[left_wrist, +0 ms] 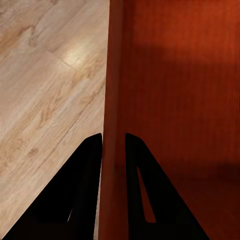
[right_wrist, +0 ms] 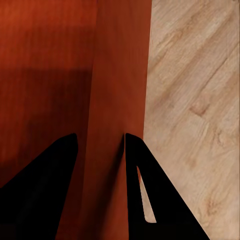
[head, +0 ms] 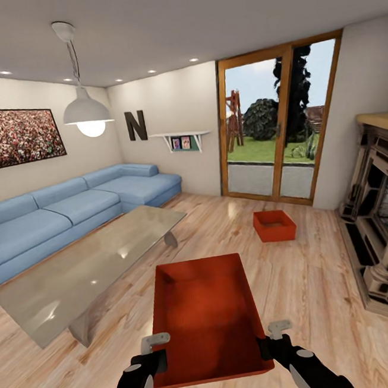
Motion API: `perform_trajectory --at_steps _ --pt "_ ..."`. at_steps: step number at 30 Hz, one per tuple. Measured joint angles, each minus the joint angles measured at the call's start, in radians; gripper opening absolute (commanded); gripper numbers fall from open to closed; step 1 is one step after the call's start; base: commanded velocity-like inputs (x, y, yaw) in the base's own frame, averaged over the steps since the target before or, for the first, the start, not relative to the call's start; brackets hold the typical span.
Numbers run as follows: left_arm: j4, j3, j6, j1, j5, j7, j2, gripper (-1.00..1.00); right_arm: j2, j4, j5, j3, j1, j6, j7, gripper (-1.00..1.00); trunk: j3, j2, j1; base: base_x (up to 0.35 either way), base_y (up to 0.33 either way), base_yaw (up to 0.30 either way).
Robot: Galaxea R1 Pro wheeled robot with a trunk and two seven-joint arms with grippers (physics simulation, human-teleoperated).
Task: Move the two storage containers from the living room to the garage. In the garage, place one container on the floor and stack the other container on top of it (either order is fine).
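Living room: light wood plank floor [head: 298,278], glossy grain. Two orange-red open-top containers, thin flared walls. Near container [head: 207,318] held above floor: left claw [head: 156,353] clamped on left wall, right claw [head: 276,339] on right wall. Far container [head: 274,225] on floor by glass door [head: 271,132]. Arms cut off at frame bottom.

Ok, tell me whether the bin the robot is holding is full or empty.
Empty. The held container shows only its bare orange-red bottom in the head view, with the left gripper and right gripper clamped on its side walls.
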Motion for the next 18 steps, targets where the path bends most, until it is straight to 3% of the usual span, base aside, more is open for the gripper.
perform_trajectory --at_steps 4,18 --pt "0.0 0.0 0.0 0.001 0.001 0.0 0.0 -1.0 0.0 0.0 0.0 0.0 0.001 0.0 0.0 -1.0 0.018 0.028 -0.015 0.0 0.0 0.188" --pt "0.0 -0.001 0.0 0.0 0.005 0.002 0.001 -1.0 0.001 0.0 -0.001 0.001 0.0 0.0 -0.002 -1.0 0.036 0.028 -0.015 0.0 0.0 0.198"
